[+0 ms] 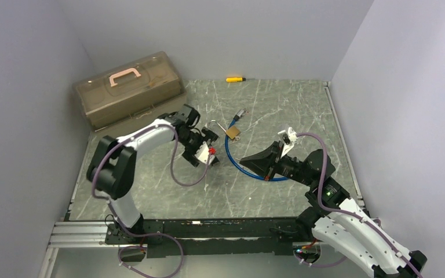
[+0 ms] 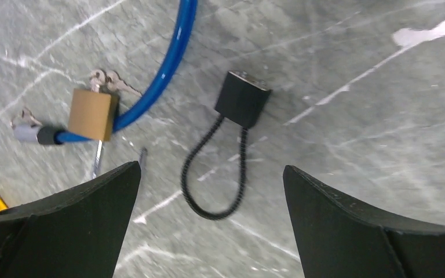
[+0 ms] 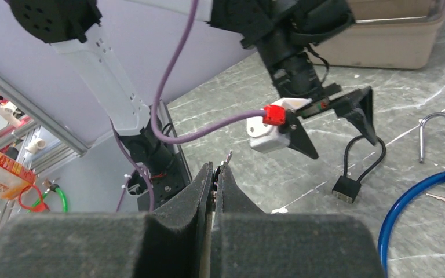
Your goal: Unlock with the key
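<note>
My right gripper (image 3: pixel 215 168) is shut on a small metal key (image 3: pixel 228 157), whose tip sticks out past the pads. In the top view it (image 1: pixel 244 159) hovers over the blue cable (image 1: pixel 249 172). My left gripper (image 2: pixel 211 169) is open and empty, above a small black cable lock (image 2: pixel 241 98) with a black cord loop (image 2: pixel 211 185). The black lock also shows in the right wrist view (image 3: pixel 346 189), below the left fingers (image 3: pixel 364 113). A brass padlock (image 1: pixel 232 132) with a raised shackle lies on the blue cable, with keys (image 2: pixel 113 82) beside it.
A brown translucent toolbox (image 1: pixel 130 87) with a pink handle stands at the back left. A yellow tool (image 1: pixel 234 79) lies by the back wall. The blue cable loops across the table middle (image 2: pixel 168 63). Grey walls close in on both sides.
</note>
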